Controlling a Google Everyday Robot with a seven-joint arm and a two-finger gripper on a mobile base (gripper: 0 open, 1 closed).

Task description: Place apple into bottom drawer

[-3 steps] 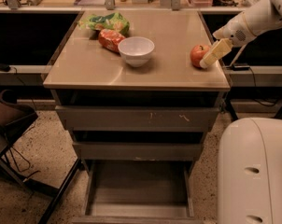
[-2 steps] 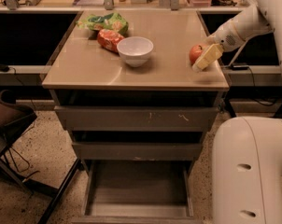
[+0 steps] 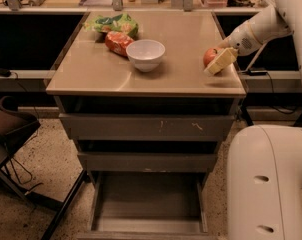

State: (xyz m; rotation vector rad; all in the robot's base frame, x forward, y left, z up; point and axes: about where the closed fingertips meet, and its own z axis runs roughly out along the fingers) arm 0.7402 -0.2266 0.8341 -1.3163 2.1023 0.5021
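Observation:
The apple [image 3: 209, 57], small and red-orange, sits near the right edge of the tan cabinet top [image 3: 101, 74]. My gripper [image 3: 219, 62] comes in from the right on the white arm [image 3: 258, 29] and is right against the apple, with its yellowish tip in front of the fruit's right side. The bottom drawer [image 3: 146, 199] is pulled out low at the front, with a bare grey floor. The two upper drawers [image 3: 141, 126] are closed.
A white bowl [image 3: 145, 54] stands mid-top, with an orange-red snack packet [image 3: 117, 42] and a green bag [image 3: 113, 24] behind it. My white base [image 3: 268, 184] fills the lower right beside the drawer. A dark chair [image 3: 6, 129] stands at the left.
The gripper has stayed at the apple near the right edge; the arm has shifted slightly. The apple has barely moved.

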